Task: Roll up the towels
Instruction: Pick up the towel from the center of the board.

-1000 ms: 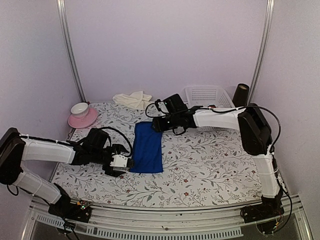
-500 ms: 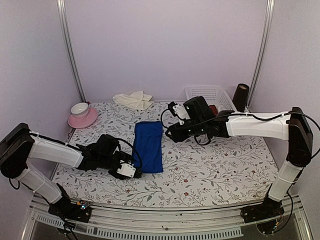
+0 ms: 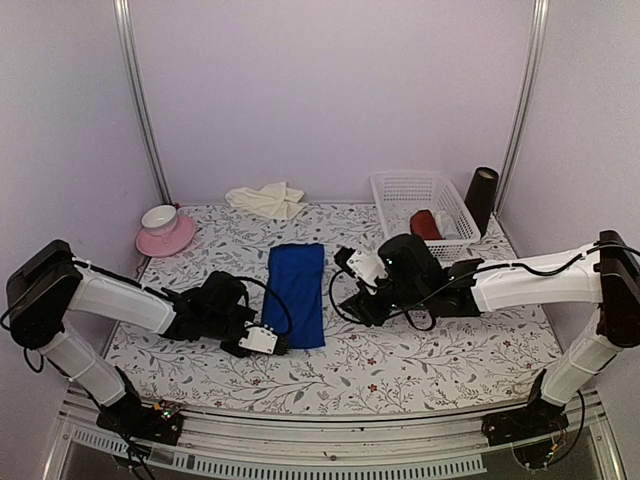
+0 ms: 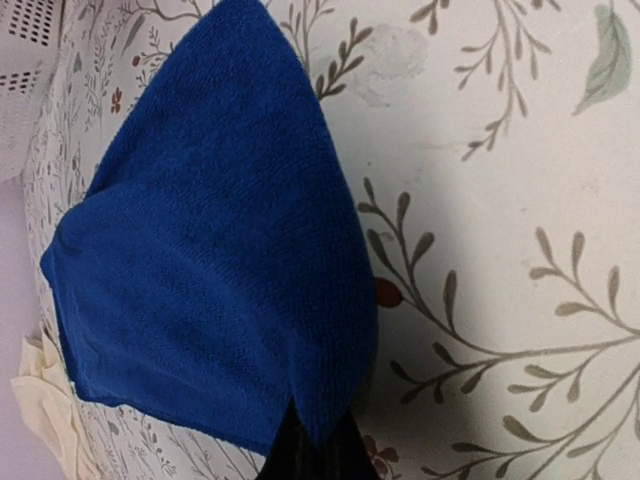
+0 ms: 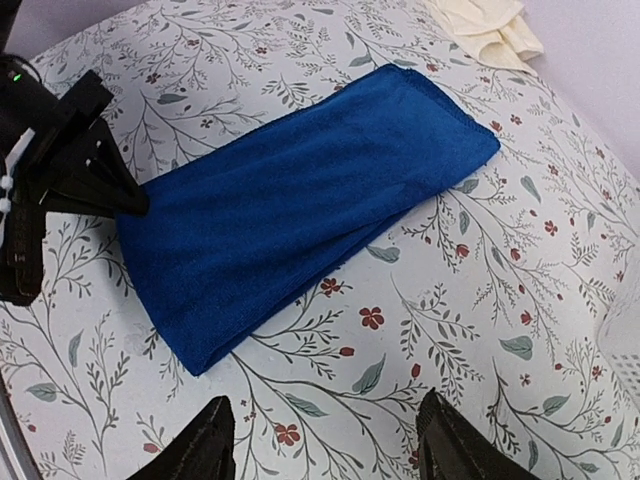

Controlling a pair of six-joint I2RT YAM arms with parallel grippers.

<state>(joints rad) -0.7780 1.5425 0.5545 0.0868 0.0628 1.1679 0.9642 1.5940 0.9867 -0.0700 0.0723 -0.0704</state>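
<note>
Floral table (image 3: 450, 350) fills the lower frame. 1 folded blue towel (image 3: 297, 290) lies flat at its centre. 1 crumpled cream towel (image 3: 265, 198) sits upper centre-left. Left gripper (image 3: 272, 343), lower left, pinches the blue towel's near corner. Right gripper (image 5: 325, 405), centre-right, jaws apart, empty.

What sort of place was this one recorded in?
Probably a robot test booth dressed as a home table. Plain lilac walls with metal posts close in a table with a floral cover. On it are a blue towel, a white basket and a cup.
</note>
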